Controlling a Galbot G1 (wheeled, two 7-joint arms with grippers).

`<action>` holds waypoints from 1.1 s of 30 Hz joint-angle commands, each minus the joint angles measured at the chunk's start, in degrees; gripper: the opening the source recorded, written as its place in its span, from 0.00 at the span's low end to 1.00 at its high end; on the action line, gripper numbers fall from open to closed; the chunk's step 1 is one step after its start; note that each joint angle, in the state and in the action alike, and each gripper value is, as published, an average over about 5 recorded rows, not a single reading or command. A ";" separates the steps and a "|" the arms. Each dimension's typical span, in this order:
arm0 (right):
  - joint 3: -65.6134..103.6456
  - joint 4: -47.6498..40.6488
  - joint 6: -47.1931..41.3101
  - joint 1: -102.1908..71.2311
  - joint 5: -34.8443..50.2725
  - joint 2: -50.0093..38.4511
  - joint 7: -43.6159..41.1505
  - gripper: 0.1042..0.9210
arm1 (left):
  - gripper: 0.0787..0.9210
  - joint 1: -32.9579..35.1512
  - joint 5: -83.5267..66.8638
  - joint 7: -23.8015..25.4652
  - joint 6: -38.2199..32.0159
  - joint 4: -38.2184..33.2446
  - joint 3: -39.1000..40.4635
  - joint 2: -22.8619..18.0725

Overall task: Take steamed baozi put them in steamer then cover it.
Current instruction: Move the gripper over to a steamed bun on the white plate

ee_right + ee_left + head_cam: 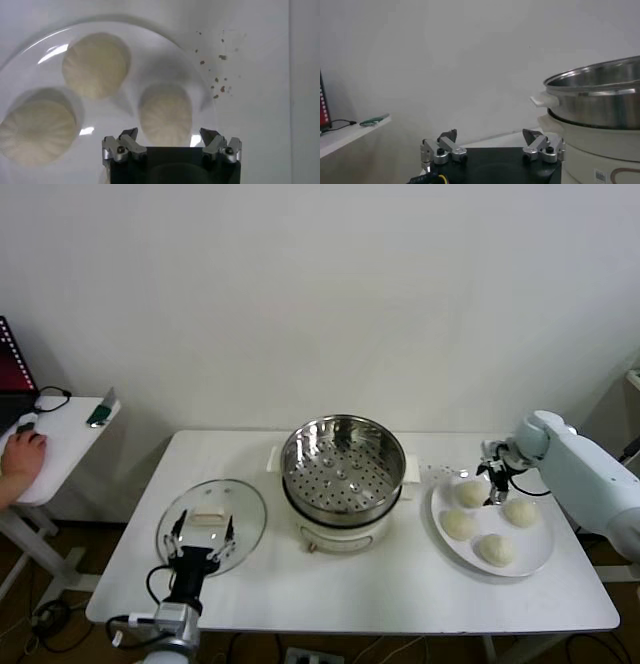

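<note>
The right end effector (497, 476) hangs released over the far edge of the white plate (540, 552), its fingers spread around, but not touching, the farthest of the 4 steamed baozi (165, 113). All 4 buns sit on the plate at the worktop's (400, 594) right side; the steamer (343, 467) stands empty in the middle. The left end effector (203, 535), also released, waits over the cover (245, 509) lying flat on the left. The risks as I judge them: soft dough may dent or tear if squeezed hard, a shallow grip could let the bun slip during transfer, and a finger could nudge the neighbouring bun or catch the plate rim.
</note>
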 commanded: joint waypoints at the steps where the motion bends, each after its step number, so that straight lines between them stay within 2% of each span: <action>1: -2.16 -4.90 0.85 1.86 -0.81 3.12 -0.47 0.88 | 0.88 0.03 -0.08 -0.05 0.13 -0.11 -0.09 0.48; 12: -1.36 -7.78 2.43 1.66 -2.83 5.32 -1.11 0.88 | 0.88 -0.20 -0.21 -0.20 0.21 0.33 -0.20 0.77; 23: -0.49 -8.85 3.88 1.46 -3.47 5.80 -1.55 0.77 | 0.88 -0.41 -0.25 -0.51 0.36 0.70 -0.19 0.84; 33: -1.20 -7.78 7.34 3.91 -3.24 5.04 -2.50 0.74 | 0.88 0.46 -0.11 -0.54 1.12 0.06 -0.12 1.03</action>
